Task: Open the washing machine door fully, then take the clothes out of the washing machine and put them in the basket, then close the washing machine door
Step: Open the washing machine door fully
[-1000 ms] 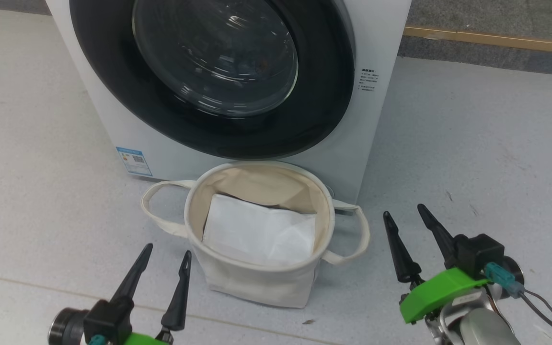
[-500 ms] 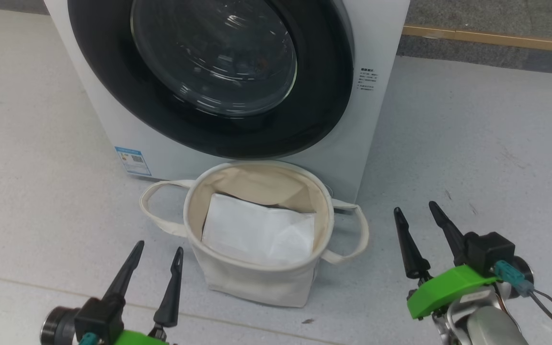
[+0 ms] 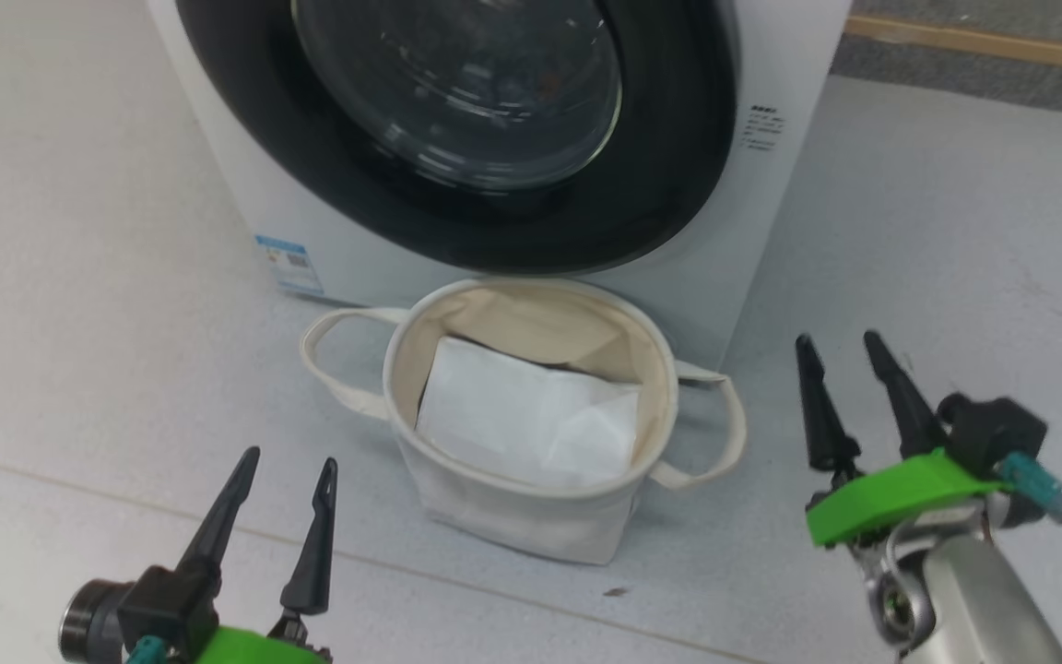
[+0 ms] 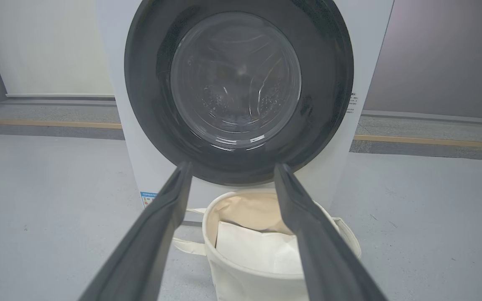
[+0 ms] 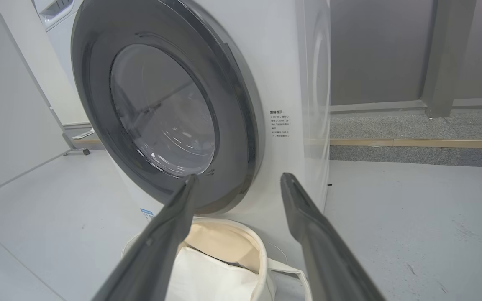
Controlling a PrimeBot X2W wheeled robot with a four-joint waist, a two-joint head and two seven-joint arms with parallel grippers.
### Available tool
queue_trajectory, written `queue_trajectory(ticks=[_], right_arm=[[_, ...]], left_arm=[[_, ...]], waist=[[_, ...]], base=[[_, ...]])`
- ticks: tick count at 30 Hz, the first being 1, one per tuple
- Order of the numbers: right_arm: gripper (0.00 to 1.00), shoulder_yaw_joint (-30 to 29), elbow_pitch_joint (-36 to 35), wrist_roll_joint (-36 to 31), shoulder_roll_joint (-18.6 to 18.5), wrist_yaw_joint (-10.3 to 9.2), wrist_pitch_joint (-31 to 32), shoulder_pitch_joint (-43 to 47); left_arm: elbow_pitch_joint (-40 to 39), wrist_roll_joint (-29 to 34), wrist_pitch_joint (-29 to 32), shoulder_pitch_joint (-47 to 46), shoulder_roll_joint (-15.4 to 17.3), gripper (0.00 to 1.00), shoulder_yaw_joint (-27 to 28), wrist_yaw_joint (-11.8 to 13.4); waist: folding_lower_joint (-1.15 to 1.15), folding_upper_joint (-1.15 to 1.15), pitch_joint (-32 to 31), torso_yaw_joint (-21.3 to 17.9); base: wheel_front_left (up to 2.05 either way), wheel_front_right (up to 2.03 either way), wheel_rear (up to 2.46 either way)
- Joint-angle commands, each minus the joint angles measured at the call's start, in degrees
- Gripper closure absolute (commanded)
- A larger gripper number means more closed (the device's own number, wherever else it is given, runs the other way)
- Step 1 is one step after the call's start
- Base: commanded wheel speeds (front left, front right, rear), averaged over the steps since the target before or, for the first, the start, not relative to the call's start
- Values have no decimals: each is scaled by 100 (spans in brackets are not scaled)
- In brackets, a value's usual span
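Both left fingers (image 3: 222,512) and right fingers (image 3: 820,406) stay spread.

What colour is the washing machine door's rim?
Glossy black; door rim clearest in left wrist view.

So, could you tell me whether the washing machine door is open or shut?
Shut: the washing machine door sits flat against the washing machine's white front, with no gap at its rim in either wrist view.

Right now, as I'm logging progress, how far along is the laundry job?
Nothing done yet: the washing machine door is shut, and the basket holds only a white sheet. In hand: nothing; left gripper and right gripper hang open beside the basket. Left: open, unload, close.
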Motion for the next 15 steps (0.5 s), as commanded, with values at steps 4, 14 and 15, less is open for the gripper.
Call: queue_trajectory(ticks=[4, 14, 15], right_arm=[[0, -47, -59, 317, -18, 21, -121, -610], [100, -415, 217, 2309, -444, 21, -41, -1591], [100, -463, 273, 2565, -483, 21, 16, -1694]], left_arm=[[-306, 8, -69, -203, 38, 0, 304, -42], [-458, 134, -69, -493, -157, 0, 257, -184], [-456, 143, -69, -507, -166, 0, 266, -190]], waist=[[0, 0, 298, 243], [0, 0, 923, 670], [0, 0, 968, 688]], base=[[0, 0, 0], [0, 0, 0], [0, 0, 0]])
